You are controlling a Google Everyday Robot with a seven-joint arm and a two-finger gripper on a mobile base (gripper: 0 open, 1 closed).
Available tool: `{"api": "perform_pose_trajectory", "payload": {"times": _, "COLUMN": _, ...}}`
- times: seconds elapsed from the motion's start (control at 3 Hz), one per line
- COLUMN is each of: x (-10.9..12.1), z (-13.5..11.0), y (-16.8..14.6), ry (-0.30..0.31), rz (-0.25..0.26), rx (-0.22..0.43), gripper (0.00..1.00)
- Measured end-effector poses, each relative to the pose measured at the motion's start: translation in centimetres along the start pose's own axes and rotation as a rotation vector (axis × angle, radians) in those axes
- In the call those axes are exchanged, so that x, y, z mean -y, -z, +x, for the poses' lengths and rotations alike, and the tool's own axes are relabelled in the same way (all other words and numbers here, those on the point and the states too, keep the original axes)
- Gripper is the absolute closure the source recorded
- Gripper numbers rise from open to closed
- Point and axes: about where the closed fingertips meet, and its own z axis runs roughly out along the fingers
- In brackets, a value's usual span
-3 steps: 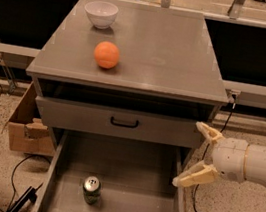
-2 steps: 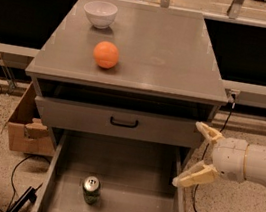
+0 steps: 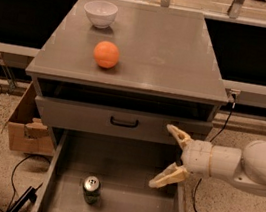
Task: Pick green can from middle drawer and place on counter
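The green can (image 3: 91, 189) stands upright on the floor of the open middle drawer (image 3: 132, 169), near its front left, its silver top facing up. My gripper (image 3: 167, 157) comes in from the right on a white arm. It hangs open over the drawer's right side, one cream fingertip (image 3: 173, 130) by the upper drawer front, the other lower. It holds nothing and is well to the right of the can. The counter (image 3: 158, 46) is the grey cabinet top above.
An orange ball (image 3: 106, 54) and a white bowl (image 3: 100, 13) sit on the counter's left half. The upper drawer front (image 3: 120, 121) has a black handle. A cardboard box (image 3: 23, 125) and cables lie on the floor to the left.
The gripper has shifted slightly left, further over the drawer. The can, ball and bowl have not moved.
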Motion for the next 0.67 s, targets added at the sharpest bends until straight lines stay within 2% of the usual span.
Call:
{"api": "perform_pose_trajectory", "payload": {"times": 0.33, "x": -2.3, "z": 2.8, "y": -6.1, "ry": 0.024, "rz": -0.092, "rx": 0.065, "gripper": 0.0}}
{"api": "perform_pose_trajectory", "payload": {"times": 0.67, "x": -4.9, "z": 6.4, "y": -11.0, "ry": 0.007, "rz": -0.156, "rx": 0.11, "gripper": 0.0}}
